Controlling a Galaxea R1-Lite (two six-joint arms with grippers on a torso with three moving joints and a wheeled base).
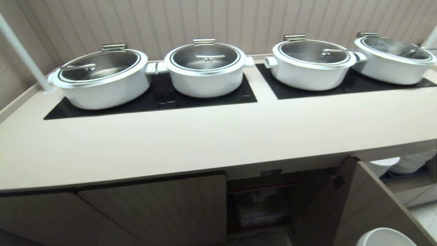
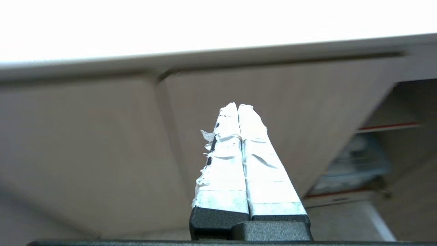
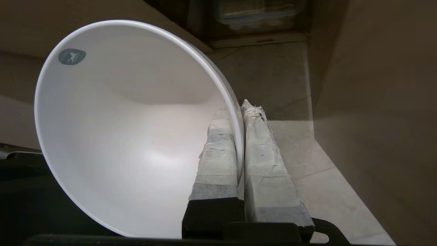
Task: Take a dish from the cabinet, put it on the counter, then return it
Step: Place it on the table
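Apparently, dish (image 3: 129, 136) rim between right fingers (image 3: 218, 150)

front counter (image 1: 177, 143): bare strip, free to pass
back: four pots (image 1: 205, 68) block
cabinet door (image 1: 368, 205): ajar, juts out

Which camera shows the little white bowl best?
The right wrist view: the dish fills it, its wall pinched between the shut right gripper. The head view shows only its rim at the bottom edge. The left wrist view shows none of it.
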